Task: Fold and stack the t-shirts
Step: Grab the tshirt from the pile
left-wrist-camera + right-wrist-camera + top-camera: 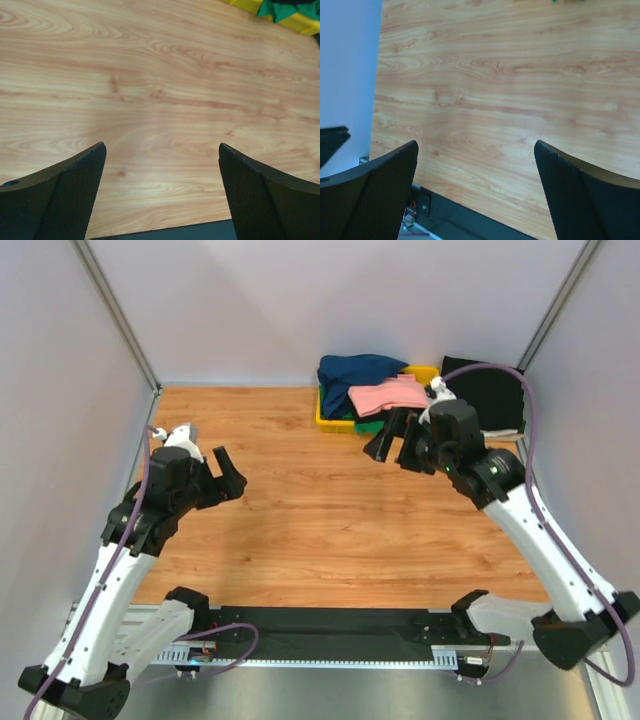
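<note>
Now the tees sit at the desk's (300,530) 1 o'clock. The navy tee (355,372) and pink tee (388,395) are heaped in the bin (323,418), the green tee (371,427) spills over its near rim, and the black tee (488,395) lies just beside the bin at its 3 o'clock. Right jaws are apart and empty, hanging over bare wood at the bin's 6 o'clock. Left jaws are apart too, empty, above bare wood at 9 o'clock, well apart from the tees.
</note>
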`<state>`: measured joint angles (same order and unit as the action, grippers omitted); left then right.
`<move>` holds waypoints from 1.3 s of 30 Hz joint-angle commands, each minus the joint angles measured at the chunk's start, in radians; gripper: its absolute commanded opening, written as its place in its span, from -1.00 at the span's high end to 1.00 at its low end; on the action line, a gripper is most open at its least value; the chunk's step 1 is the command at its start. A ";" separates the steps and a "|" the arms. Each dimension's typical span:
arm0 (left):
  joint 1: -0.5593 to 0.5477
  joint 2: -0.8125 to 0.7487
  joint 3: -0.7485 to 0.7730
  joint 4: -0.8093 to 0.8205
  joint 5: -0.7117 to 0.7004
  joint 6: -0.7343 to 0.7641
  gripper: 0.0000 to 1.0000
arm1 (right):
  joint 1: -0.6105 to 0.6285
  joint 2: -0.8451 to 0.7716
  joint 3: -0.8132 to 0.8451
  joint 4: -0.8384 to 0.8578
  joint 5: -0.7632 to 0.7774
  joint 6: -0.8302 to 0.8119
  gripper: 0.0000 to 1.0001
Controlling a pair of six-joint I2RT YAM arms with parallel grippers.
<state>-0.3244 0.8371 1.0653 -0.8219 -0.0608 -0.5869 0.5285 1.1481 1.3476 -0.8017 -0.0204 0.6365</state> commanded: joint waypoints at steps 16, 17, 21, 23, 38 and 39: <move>0.002 -0.312 -0.143 -0.054 0.072 0.236 -0.99 | -0.268 1.212 1.248 0.057 0.096 -0.126 -1.00; 0.002 -0.319 -0.145 -0.057 0.062 0.231 -0.99 | -0.272 1.254 1.237 0.108 0.100 -0.126 -1.00; 0.004 -0.331 -0.140 -0.072 0.009 0.219 -0.98 | -0.285 1.349 1.208 0.372 0.181 -0.143 -1.00; 0.002 -0.336 -0.139 -0.077 -0.002 0.213 -0.97 | -0.291 1.470 1.293 0.390 0.194 -0.149 -0.99; 0.002 -0.322 -0.145 -0.088 -0.040 0.197 -0.93 | -0.266 1.547 1.300 0.782 0.123 -0.198 0.79; 0.002 -0.326 -0.145 -0.089 -0.042 0.196 -0.93 | -0.250 1.524 1.297 0.792 0.120 -0.224 0.99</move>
<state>-0.3248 0.5125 0.9215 -0.9234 -0.0864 -0.3870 0.2344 2.7659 2.6320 -0.1383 0.1123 0.4824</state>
